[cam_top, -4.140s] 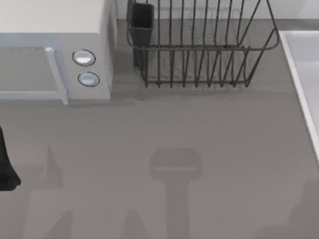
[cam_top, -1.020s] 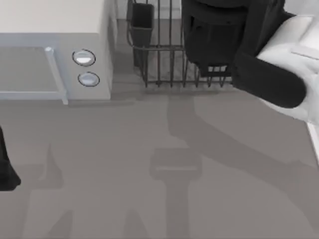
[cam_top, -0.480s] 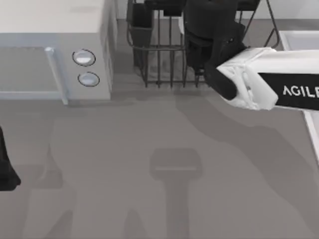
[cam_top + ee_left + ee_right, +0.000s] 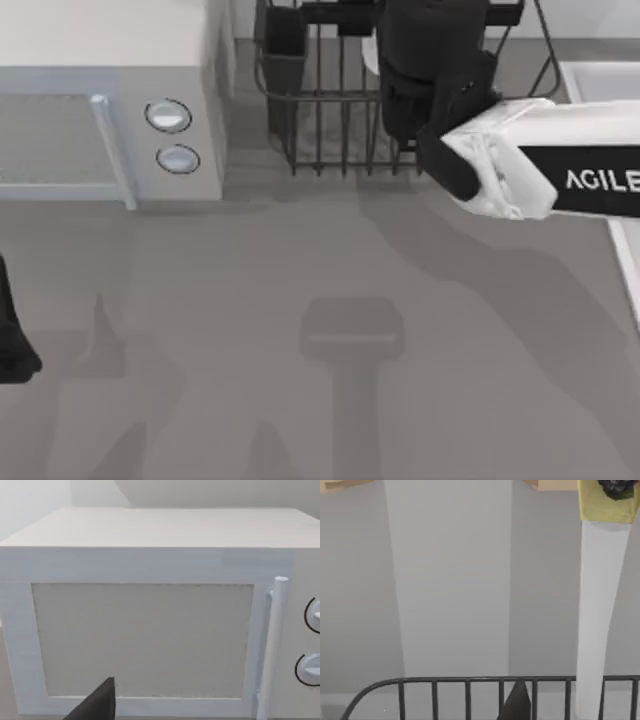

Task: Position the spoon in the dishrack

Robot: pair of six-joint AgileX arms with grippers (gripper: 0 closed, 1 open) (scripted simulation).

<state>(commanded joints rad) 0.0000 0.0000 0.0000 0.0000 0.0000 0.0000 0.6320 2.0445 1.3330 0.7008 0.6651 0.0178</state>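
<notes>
The dishrack (image 4: 320,135), a dark wire basket with a dark cup (image 4: 285,45) at its left corner, stands at the back of the table. My right arm reaches in from the right, and its gripper (image 4: 430,40) hangs over the rack's middle, covering much of it. Beside the wrist a small pale rounded piece (image 4: 369,52) peeks out; it looks like the spoon, but I cannot tell what holds it. In the right wrist view one dark fingertip (image 4: 517,704) sits just above the rack's rim (image 4: 445,681). My left arm (image 4: 10,340) is parked at the left edge.
A white box with two round knobs (image 4: 168,135) stands left of the rack, and the left wrist view faces its door (image 4: 145,640). A white tray edge (image 4: 605,90) runs along the right side. In front of the rack's rim rises a long pale piece (image 4: 597,610).
The right arm swung in from the right and settled over the rack, which stood uncovered before. In the last half second it edged slightly right. The left arm has not moved.
</notes>
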